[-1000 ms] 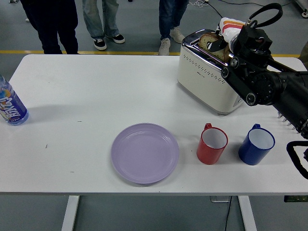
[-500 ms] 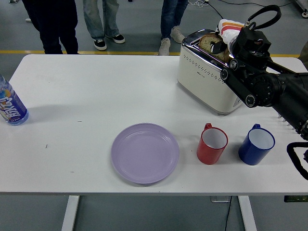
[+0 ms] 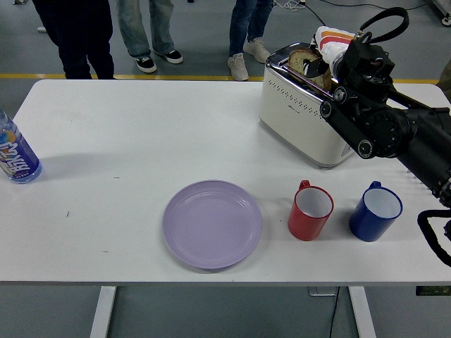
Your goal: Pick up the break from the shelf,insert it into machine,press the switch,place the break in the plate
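A slice of brown bread (image 3: pixel 304 60) sticks up out of the top slot of the white toaster (image 3: pixel 299 109) at the table's back right. My right hand (image 3: pixel 325 65) reaches over the toaster's top, and its dark fingers are closed on the bread's right side. The black forearm (image 3: pixel 394 130) runs down to the right edge. A lilac plate (image 3: pixel 213 223) lies flat near the table's front middle, with nothing on it. My left arm is out of view. No shelf shows.
A red mug (image 3: pixel 311 210) and a blue mug (image 3: pixel 375 210) stand in front of the toaster, right of the plate. A water bottle (image 3: pixel 15 157) stands at the left edge. A white striped cover sits on my right hand. People's legs (image 3: pixel 148 32) show beyond the far edge.
The right hand has shifted slightly, and the bread slice is still in the toaster slot. The people behind the table have shifted their feet a little.
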Controlling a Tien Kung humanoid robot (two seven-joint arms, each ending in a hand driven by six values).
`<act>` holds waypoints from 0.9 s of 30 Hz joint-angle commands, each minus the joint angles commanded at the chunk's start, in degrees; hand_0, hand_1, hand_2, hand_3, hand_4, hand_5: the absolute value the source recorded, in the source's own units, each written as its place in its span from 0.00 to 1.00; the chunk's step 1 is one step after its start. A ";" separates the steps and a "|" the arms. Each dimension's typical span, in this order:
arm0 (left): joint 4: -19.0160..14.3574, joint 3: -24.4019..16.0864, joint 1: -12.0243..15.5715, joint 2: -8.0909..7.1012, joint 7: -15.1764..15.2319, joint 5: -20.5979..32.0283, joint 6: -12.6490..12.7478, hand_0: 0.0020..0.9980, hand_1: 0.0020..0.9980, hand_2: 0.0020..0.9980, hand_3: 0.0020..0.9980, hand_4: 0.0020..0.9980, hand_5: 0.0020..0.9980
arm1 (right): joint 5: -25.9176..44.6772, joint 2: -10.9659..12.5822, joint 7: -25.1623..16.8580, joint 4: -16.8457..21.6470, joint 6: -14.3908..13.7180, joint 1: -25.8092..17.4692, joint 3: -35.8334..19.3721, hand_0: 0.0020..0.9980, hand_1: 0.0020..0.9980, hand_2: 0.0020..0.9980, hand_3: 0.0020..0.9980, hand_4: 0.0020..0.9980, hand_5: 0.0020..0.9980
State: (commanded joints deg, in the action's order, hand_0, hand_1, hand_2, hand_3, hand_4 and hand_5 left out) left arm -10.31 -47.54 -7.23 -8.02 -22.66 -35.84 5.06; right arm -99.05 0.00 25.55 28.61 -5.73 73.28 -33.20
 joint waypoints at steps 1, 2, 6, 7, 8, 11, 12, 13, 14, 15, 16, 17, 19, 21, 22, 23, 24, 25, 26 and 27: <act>0.00 -0.10 0.17 0.01 -0.04 -0.12 0.01 0.33 0.43 0.58 0.72 0.61 1.00 | -0.28 0.36 0.11 0.65 -0.02 -0.22 -0.36 0.22 0.24 0.44 0.52 0.42 0.00; 0.00 -0.17 0.28 0.02 -0.07 -0.20 0.01 0.33 0.43 0.58 0.72 0.61 1.00 | -0.46 0.59 0.18 1.09 -0.04 -0.36 -0.60 0.23 0.24 0.44 0.52 0.41 0.00; 0.00 -0.33 0.65 0.03 -0.12 -0.33 0.04 0.33 0.43 0.58 0.72 0.61 1.00 | -1.03 1.53 0.34 2.42 -0.12 -0.73 -1.10 0.23 0.24 0.44 0.52 0.41 0.00; 0.00 -0.37 0.72 0.04 -0.13 -0.39 0.04 0.33 0.43 0.58 0.72 0.61 1.00 | -1.16 1.74 0.39 2.69 -0.13 -0.78 -1.19 0.23 0.24 0.44 0.52 0.41 0.00; 0.00 -0.41 0.79 0.04 -0.15 -0.44 0.05 0.33 0.43 0.58 0.72 0.60 1.00 | -1.32 1.97 0.43 2.98 -0.14 -0.84 -1.29 0.23 0.24 0.44 0.52 0.41 0.00; 0.00 -0.52 1.00 0.07 -0.17 -0.51 0.06 0.33 0.43 0.58 0.72 0.60 1.00 | -1.81 2.57 0.51 3.76 -0.21 -1.00 -1.71 0.23 0.24 0.44 0.52 0.41 0.00; 0.00 -0.54 1.03 0.07 -0.17 -0.52 0.06 0.33 0.43 0.58 0.72 0.60 1.00 | -1.96 2.77 0.51 4.01 -0.26 -1.05 -1.90 0.23 0.24 0.44 0.52 0.41 0.00; 0.00 -0.56 1.06 0.07 -0.17 -0.52 0.06 0.33 0.43 0.58 0.72 0.60 1.00 | -2.08 2.96 0.52 4.24 -0.31 -1.10 -2.08 0.23 0.24 0.44 0.52 0.41 0.00; 0.00 -0.56 1.07 0.07 -0.17 -0.53 0.06 0.33 0.43 0.58 0.72 0.60 1.00 | -2.13 3.03 0.52 4.32 -0.33 -1.11 -2.15 0.21 0.24 0.44 0.51 0.41 0.00; 0.00 -0.59 1.08 0.07 -0.18 -0.55 0.07 0.33 0.43 0.58 0.72 0.60 1.00 | -2.38 3.37 0.54 4.69 -0.42 -1.16 -2.48 0.21 0.24 0.44 0.51 0.41 0.00; 0.00 -0.65 1.07 0.08 -0.19 -0.59 0.09 0.33 0.43 0.58 0.72 0.60 1.00 | -2.48 3.56 0.57 4.88 -0.47 -1.18 -2.65 0.21 0.24 0.44 0.51 0.41 0.00; 0.00 -0.62 1.04 0.09 -0.18 -0.55 0.09 0.33 0.43 0.58 0.72 0.60 1.00 | -2.56 3.72 0.60 5.05 -0.48 -1.20 -2.80 0.21 0.24 0.44 0.51 0.41 0.00; 0.00 -0.45 0.99 0.08 -0.14 -0.33 0.09 0.33 0.43 0.58 0.72 0.60 1.00 | -2.74 4.30 0.65 5.57 -0.55 -1.26 -3.23 0.21 0.24 0.44 0.51 0.41 0.00; 0.00 -0.40 0.98 0.08 -0.10 -0.21 0.11 0.33 0.43 0.58 0.72 0.60 1.00 | -2.92 4.76 0.70 6.05 -0.59 -1.28 -3.59 0.21 0.23 0.44 0.51 0.41 0.00; 0.00 -0.39 0.97 0.09 -0.09 -0.16 0.13 0.33 0.43 0.58 0.72 0.60 1.00 | -3.00 4.96 0.72 6.28 -0.60 -1.28 -3.75 0.21 0.23 0.44 0.51 0.41 0.00; 0.00 -0.36 0.96 0.09 -0.07 -0.08 0.13 0.33 0.43 0.58 0.72 0.60 1.00 | -3.23 5.37 0.80 6.87 -0.68 -1.28 -4.16 0.21 0.23 0.44 0.51 0.41 0.00; 0.00 -0.36 0.95 0.09 -0.07 -0.05 0.13 0.33 0.43 0.58 0.72 0.60 1.00 | -3.34 5.58 0.84 7.22 -0.70 -1.26 -4.38 0.21 0.23 0.44 0.51 0.41 0.00; 0.00 -0.31 0.95 0.08 -0.06 0.02 0.14 0.33 0.43 0.58 0.72 0.60 1.00 | -3.54 5.78 0.88 7.62 -0.69 -1.21 -4.69 0.21 0.23 0.44 0.51 0.41 0.00; 0.00 -0.38 0.95 0.09 -0.08 -0.04 0.14 0.33 0.43 0.59 0.72 0.60 1.00 | -3.85 5.99 0.93 8.22 -0.72 -1.13 -5.27 0.21 0.23 0.43 0.51 0.41 0.00; 0.00 -0.40 0.95 0.10 -0.10 -0.06 0.14 0.33 0.43 0.59 0.72 0.60 1.00 | -3.99 6.08 0.94 8.47 -0.74 -1.08 -5.53 0.21 0.23 0.43 0.51 0.41 0.00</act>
State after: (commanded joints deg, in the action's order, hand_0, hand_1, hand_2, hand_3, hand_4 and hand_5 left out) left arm -10.31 -47.93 -6.27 -7.92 -22.76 -35.90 5.21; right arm -103.04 6.08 26.50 37.08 -6.47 72.19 -38.73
